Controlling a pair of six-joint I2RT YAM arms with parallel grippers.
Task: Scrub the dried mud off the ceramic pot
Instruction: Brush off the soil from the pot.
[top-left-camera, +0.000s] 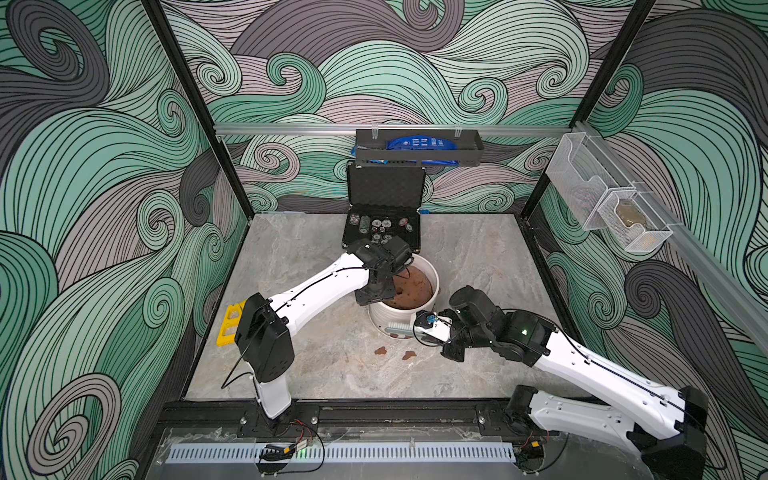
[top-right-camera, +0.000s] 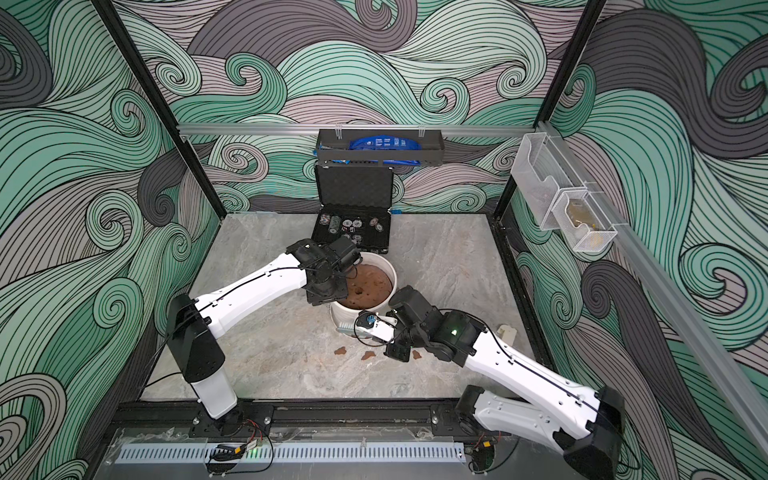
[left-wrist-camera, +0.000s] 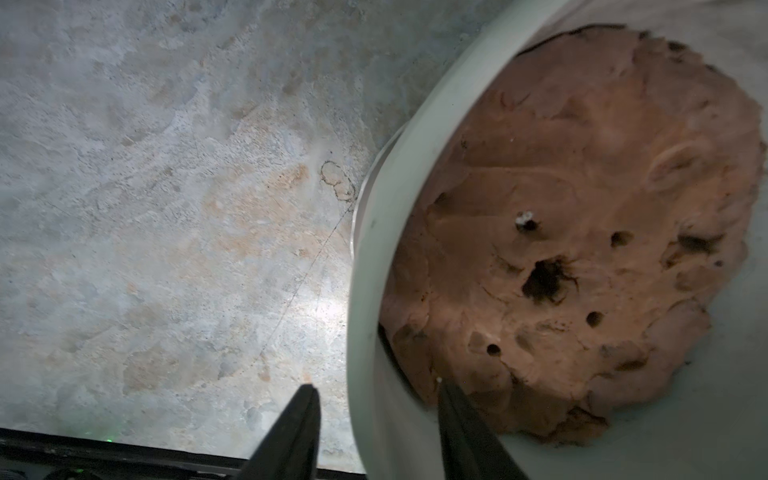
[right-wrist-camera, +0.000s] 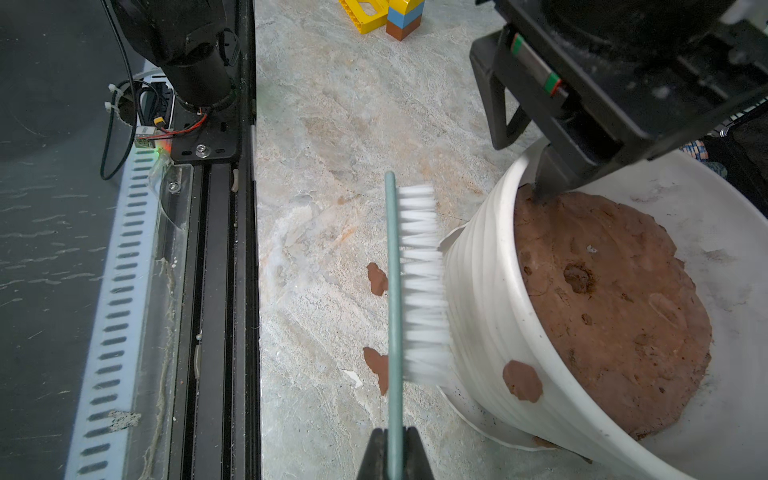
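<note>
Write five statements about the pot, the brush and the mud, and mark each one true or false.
1. The right end effector holds the brush by its handle. True.
2. The brush's bristles point away from the pot. False: they are against its ribbed wall.
3. A mud patch sticks to the pot's outer wall. True.
4. The left end effector grips the brush too. False: its fingers straddle the pot's rim.
5. Other mud patches lie on the table. True.

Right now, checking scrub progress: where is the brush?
In the right wrist view, the brush is held by the right hand, bristles against the robot-facing wall of the ceramic pot, near a dried mud patch.
</note>
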